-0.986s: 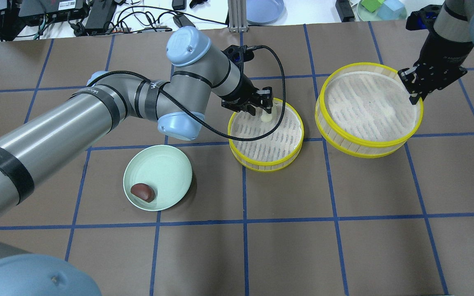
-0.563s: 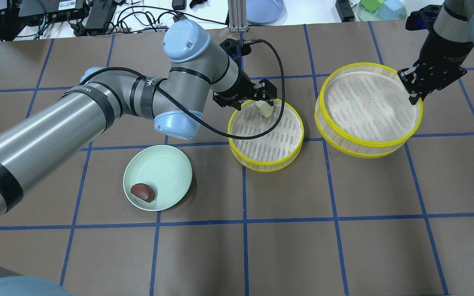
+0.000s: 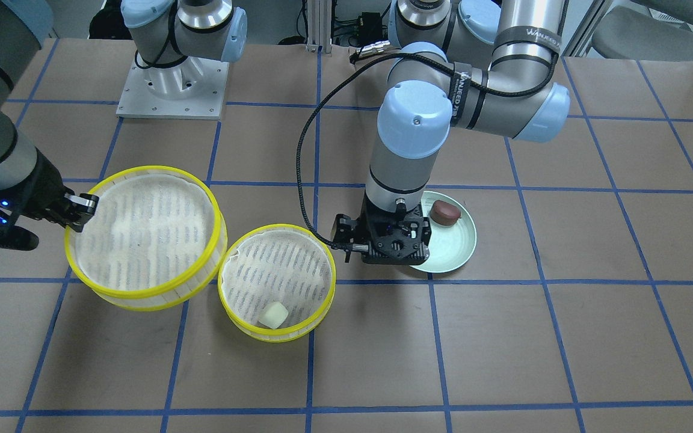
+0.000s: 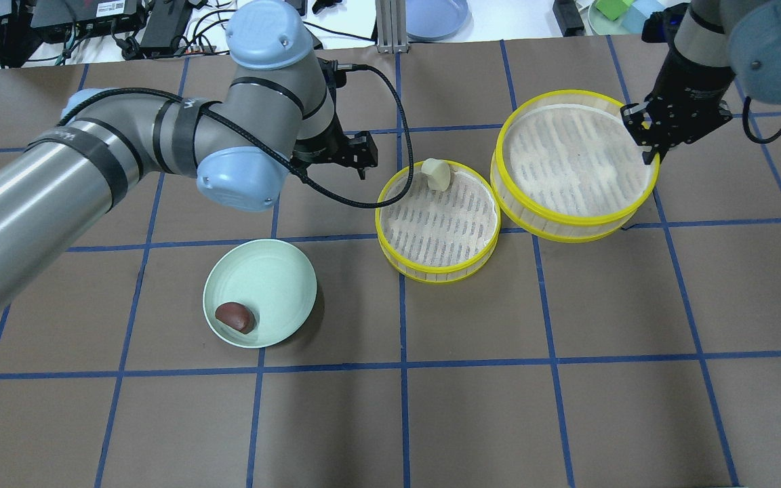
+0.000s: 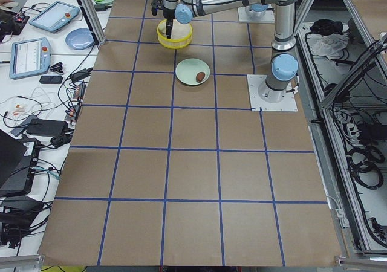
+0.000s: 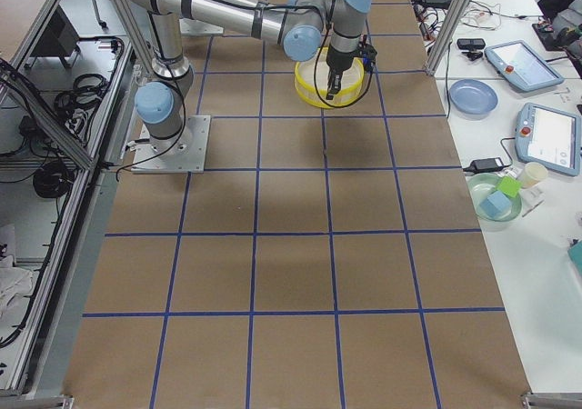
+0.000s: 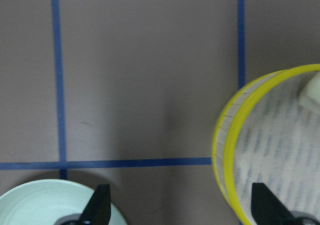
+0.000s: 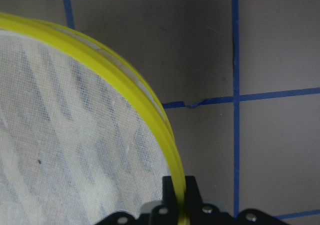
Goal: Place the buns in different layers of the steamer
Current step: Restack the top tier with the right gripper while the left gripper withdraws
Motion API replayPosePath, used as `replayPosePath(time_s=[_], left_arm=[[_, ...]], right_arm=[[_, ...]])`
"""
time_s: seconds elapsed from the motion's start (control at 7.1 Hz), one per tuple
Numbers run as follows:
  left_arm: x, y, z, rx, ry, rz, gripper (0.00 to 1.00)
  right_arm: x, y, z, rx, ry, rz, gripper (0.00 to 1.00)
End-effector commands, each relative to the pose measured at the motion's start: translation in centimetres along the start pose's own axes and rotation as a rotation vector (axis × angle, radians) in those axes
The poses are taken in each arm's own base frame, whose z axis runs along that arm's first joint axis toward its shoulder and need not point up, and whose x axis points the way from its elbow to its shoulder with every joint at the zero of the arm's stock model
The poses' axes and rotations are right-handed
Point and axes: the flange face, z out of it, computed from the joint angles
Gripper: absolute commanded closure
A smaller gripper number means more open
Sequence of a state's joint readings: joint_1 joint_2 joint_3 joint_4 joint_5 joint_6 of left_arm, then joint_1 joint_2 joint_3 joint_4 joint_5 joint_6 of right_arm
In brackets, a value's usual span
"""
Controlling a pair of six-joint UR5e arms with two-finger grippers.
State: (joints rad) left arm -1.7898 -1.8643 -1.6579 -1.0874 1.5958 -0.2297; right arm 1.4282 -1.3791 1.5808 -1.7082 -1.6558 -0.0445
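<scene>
The cream-white bun [image 4: 436,173] lies at the far edge of the smaller steamer tray [image 4: 390,254], also seen in the front view [image 3: 274,315]. The dark reddish-brown bun [image 4: 234,316] lies on the pale green plate [image 4: 275,271]. My left gripper [image 4: 361,150] is open and empty, hovering between plate and small tray; its fingertips [image 7: 97,210] show apart in the wrist view. My right gripper [image 4: 647,139] is shut on the yellow rim [image 8: 125,80] of the larger steamer tray [image 4: 570,227], held tilted high above the table, beside the small tray.
Cables, a blue plate [image 4: 434,17] and a dish of coloured blocks [image 4: 628,15] sit beyond the table's far edge. The brown table cover [image 4: 472,407] carries a blue tape grid. The left arm's cable [image 4: 397,115] loops above the small tray.
My left gripper let go of the cream bun in the small tray and moved left, away from it. My right gripper carried the large tray leftward, toward the small tray, still high above it.
</scene>
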Motion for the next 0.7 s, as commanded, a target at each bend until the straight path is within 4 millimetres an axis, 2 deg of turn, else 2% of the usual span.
replayPosePath(time_s=[0.0,0.14,0.28,0.42,0.56], left_arm=[[-3.7,1.2,-2.0,-0.073,-0.145,-0.025,0.0],[-6.5,0.7,-1.9,-0.094,-0.151,-0.07,0.0],[-8.7,1.3,-0.4,-0.172,-0.156,-0.101,0.0],[-10.6,1.9,1.2,-0.217,-0.162,-0.131,0.0],[-12.1,2.3,2.7,-0.268,-0.15,-0.159,0.0]], right_arm=[[-8.4,-0.4,1.1,0.058,0.001,0.044,1.0],[-12.2,-0.1,1.4,0.061,-0.005,0.072,1.0],[-14.7,-0.1,2.6,0.041,-0.009,0.066,1.0],[-15.0,-0.4,3.4,0.027,-0.007,0.062,1.0],[-15.8,-0.5,5.2,-0.02,-0.023,0.055,1.0]])
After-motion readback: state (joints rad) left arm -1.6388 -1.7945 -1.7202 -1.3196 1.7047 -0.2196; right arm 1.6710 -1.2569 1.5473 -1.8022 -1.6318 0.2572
